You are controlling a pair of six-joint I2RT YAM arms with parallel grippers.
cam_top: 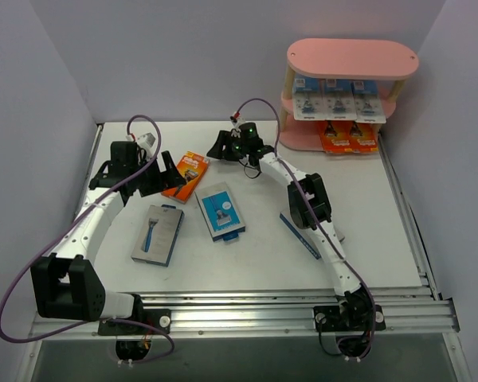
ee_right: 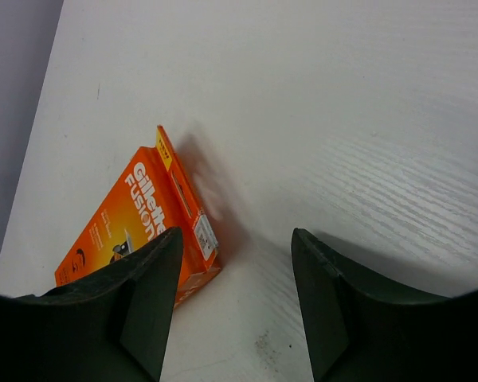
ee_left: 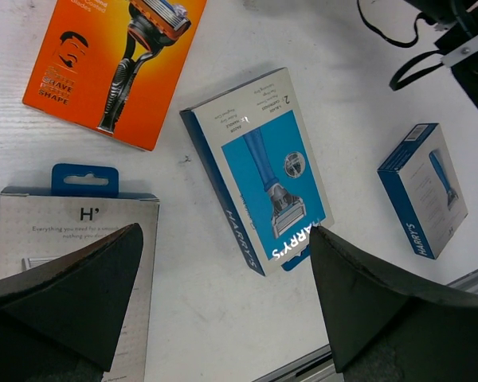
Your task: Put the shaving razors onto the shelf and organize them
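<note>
Forearm of the right arm covers half of one blue box (cam_top: pixel 295 229) (seen whole from the left wrist). Grey box (cam_top: pixel 157 233), blue Harry's box (cam_top: pixel 220 211) and orange Gillette box (cam_top: pixel 186 175) lie flat on the bench (cam_top: pixel 366 199). Left fingers (ee_left: pixel 72 294) spread wide, right fingers (ee_right: pixel 135 310) half apart, both empty. Beyond, the pink shelf (cam_top: pixel 350 57) holds blister cards (cam_top: pixel 338 102) and orange packs (cam_top: pixel 348 137).
</note>
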